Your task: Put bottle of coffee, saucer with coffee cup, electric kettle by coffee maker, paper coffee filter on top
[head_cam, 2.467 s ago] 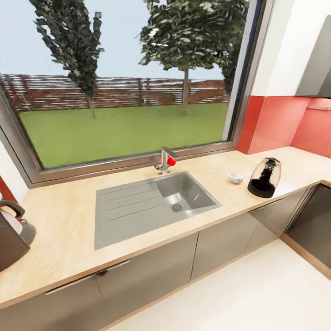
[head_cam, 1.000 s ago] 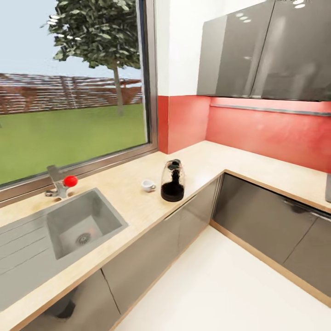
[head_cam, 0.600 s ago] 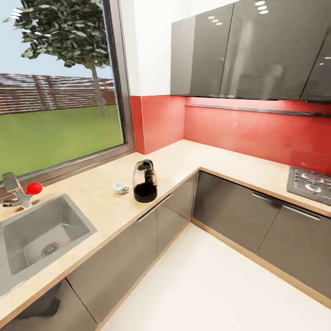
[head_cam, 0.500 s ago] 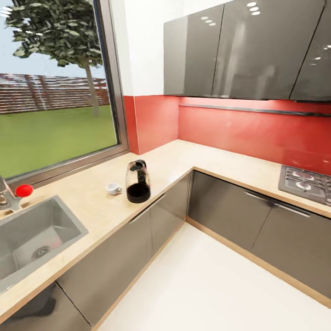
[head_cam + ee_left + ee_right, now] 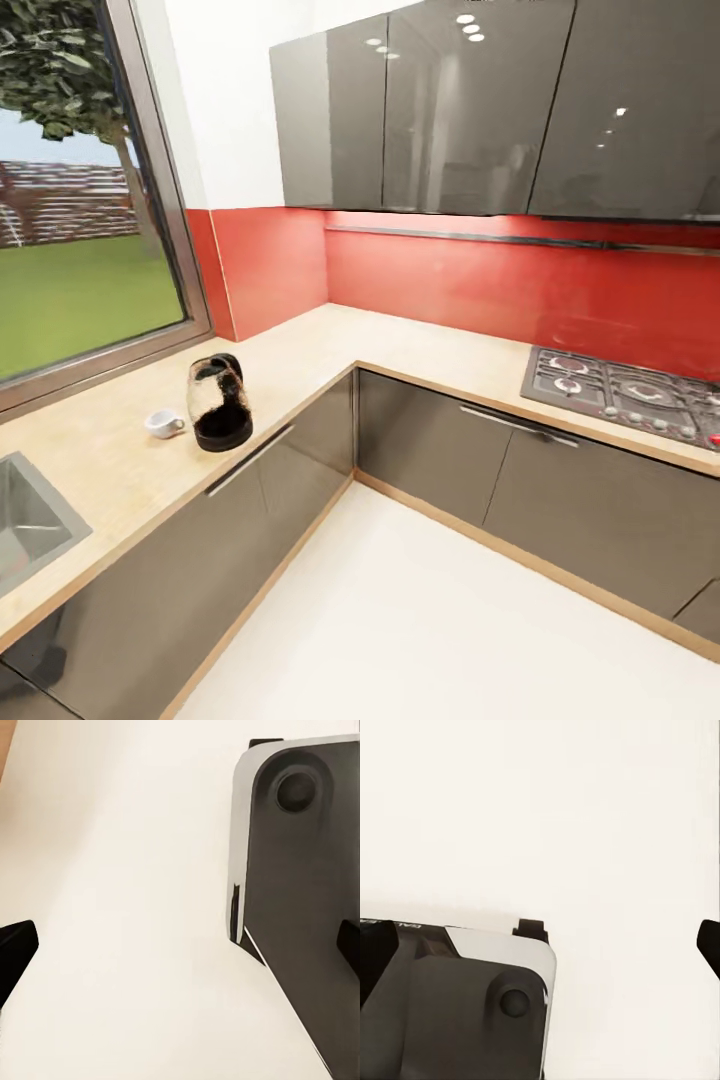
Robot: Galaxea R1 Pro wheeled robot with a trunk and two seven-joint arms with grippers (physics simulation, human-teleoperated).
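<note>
Evenly bright, soft-edged render; ceiling-light glare spots on the glossy dark-grey wall cabinets, shadows faint.

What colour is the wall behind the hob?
Red, a plain glossy backsplash running behind the gas hob, clearest in the head view.

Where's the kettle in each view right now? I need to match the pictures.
Head: kettle left of centre, on the countertop, with the cup just beside it toward the window.
Left wrist: looks at the pale floor and the robot's grey base.
Right wrist: looks at the floor and base.
Shared landmark: the pale floor.
</note>
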